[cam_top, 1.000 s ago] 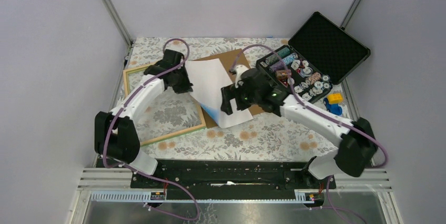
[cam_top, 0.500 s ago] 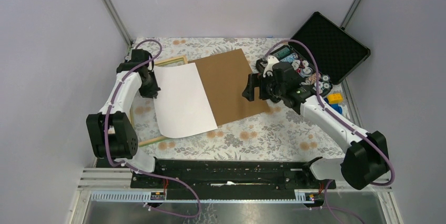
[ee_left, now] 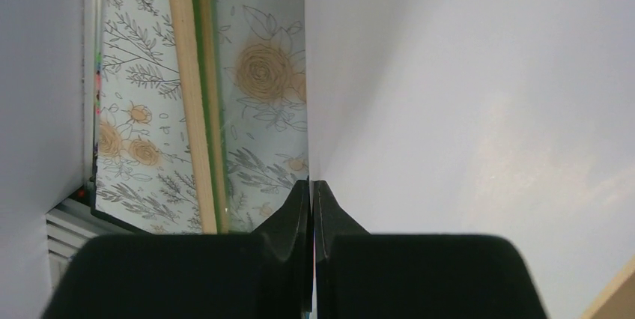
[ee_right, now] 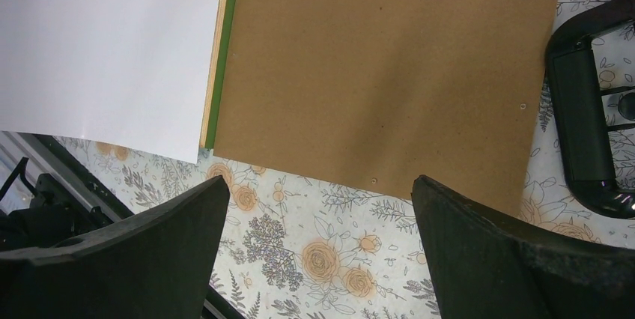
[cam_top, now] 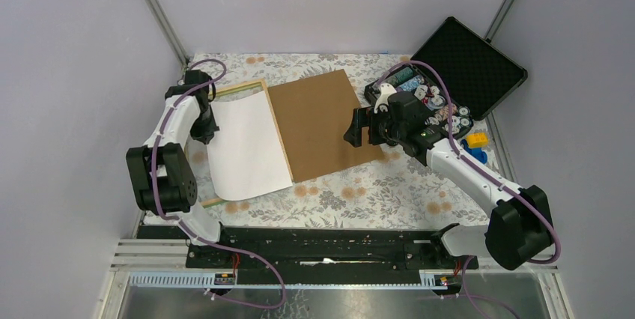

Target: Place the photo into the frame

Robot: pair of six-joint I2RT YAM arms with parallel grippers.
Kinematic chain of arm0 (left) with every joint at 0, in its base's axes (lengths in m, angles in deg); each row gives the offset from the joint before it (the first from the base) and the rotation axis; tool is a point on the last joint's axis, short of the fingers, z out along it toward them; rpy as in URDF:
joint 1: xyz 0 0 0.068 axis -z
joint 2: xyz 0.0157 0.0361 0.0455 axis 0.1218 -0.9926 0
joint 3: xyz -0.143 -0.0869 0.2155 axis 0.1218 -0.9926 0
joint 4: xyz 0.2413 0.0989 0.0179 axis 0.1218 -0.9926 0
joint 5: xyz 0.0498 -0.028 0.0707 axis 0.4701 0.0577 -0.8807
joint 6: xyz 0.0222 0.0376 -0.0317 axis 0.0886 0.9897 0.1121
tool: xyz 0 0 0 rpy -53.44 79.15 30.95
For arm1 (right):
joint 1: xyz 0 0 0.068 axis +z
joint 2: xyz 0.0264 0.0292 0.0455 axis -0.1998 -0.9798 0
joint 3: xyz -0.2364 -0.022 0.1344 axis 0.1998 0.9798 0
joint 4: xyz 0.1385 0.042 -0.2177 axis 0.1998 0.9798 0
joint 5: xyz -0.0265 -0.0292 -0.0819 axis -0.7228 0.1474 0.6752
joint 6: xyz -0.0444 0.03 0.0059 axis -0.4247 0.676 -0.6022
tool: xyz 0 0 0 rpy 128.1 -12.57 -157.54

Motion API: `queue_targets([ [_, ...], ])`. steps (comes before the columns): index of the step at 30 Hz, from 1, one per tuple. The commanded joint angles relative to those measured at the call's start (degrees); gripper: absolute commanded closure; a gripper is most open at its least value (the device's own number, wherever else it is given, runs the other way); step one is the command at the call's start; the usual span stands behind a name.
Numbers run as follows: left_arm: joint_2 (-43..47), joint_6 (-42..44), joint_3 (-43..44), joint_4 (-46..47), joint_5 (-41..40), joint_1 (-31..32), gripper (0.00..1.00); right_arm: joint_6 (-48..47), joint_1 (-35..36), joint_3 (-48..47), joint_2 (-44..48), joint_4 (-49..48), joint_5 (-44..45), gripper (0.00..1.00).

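The thin paper photo [cam_top: 247,147], white back up, is laid over the green-and-wood rectangular frame [cam_top: 276,128] left of centre in the top view, its left edge pinched by the left gripper [cam_top: 211,120]. The right gripper [cam_top: 358,126] is held spread wide above the brown fibreboard panel [cam_top: 322,120].

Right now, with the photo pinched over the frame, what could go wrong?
The left gripper pinches the photo by one edge only; the loose sheet could crease or slip.
Its edge toward the board looks to lie on the frame's rim, so it may settle on top, not inside.
The board sits against the frame; a nudge could shift it.
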Motion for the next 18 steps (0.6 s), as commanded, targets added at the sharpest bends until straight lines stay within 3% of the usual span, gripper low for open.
queue_targets([
  [1, -1.28, 0.71, 2.90, 1.00, -5.06, -0.72, 1.00, 0.15, -0.30, 0.24, 0.44, -2.60, -0.57, 0.00],
  [6, -1.48, 0.12, 4.00, 2.28, -7.24, -1.38, 1.00, 0.08, -0.44, 0.34, 0.50, -2.52, 0.00, 0.00],
  [18, -3.71, -1.38, 5.62, 7.12, 1.70, -1.50, 1.00, 0.06, -0.64, 0.34, 0.43, -2.52, 0.18, 0.00],
])
